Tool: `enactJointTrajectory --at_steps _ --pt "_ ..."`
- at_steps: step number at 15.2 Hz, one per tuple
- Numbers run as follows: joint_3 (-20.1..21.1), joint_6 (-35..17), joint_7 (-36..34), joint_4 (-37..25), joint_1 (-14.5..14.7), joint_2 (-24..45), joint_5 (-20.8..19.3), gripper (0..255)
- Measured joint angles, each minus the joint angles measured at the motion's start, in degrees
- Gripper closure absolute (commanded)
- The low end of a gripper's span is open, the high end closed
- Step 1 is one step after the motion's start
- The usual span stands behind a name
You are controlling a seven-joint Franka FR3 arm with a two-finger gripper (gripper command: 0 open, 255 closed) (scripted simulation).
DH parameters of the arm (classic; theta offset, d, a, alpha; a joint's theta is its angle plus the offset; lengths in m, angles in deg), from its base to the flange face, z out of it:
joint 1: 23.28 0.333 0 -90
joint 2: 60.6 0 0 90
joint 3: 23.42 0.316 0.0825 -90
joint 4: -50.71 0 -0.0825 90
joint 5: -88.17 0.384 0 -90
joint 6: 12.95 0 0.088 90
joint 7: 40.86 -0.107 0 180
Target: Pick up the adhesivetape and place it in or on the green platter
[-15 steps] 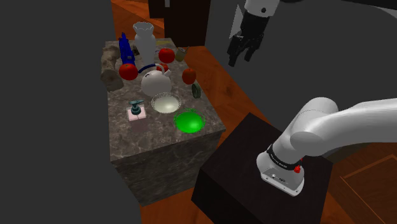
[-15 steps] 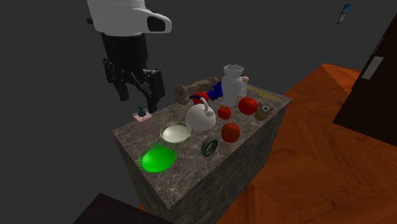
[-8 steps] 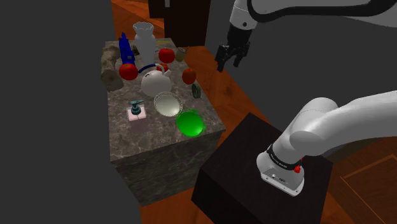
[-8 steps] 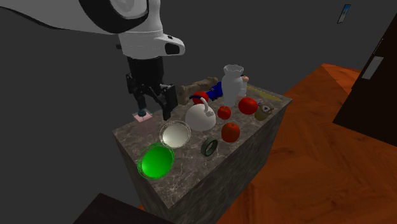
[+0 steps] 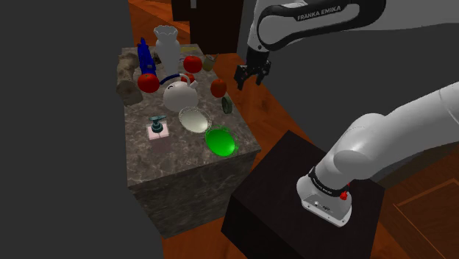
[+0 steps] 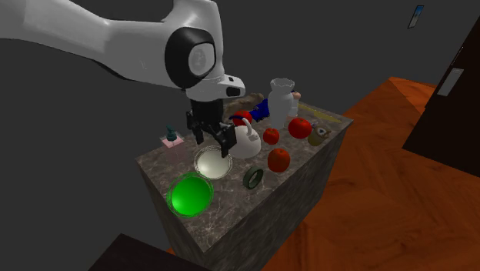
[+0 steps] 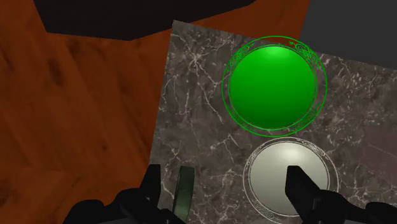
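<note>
Now, approach stage: my black two-finger pincer [image 6: 218, 138] hangs spread and empty above the grey marbled counter [image 7: 191, 95].
Nothing is grasped yet: the dark green ring of adhesive tape [image 7: 184, 191] stands on edge close to the counter's rim, wooden floor [image 7: 76, 114] beyond, apart from the round green platter [image 7: 273, 86]. Grasp, lift and placing remain. Air above is open; a pale round dish [image 7: 289, 172] sits just beside the platter.

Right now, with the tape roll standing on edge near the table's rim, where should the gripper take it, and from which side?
Probably from above, pinching the top arc of the tape roll across its two flat faces. It stands upright on its rim, so that narrow width points up and should fit inside the open gripper.
</note>
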Motion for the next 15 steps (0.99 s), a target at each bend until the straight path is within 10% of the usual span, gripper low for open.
enactJointTrajectory --at_steps 15 --pt "-1.54 -20.43 -6.26 -13.16 -2.89 32.06 -3.56 0"
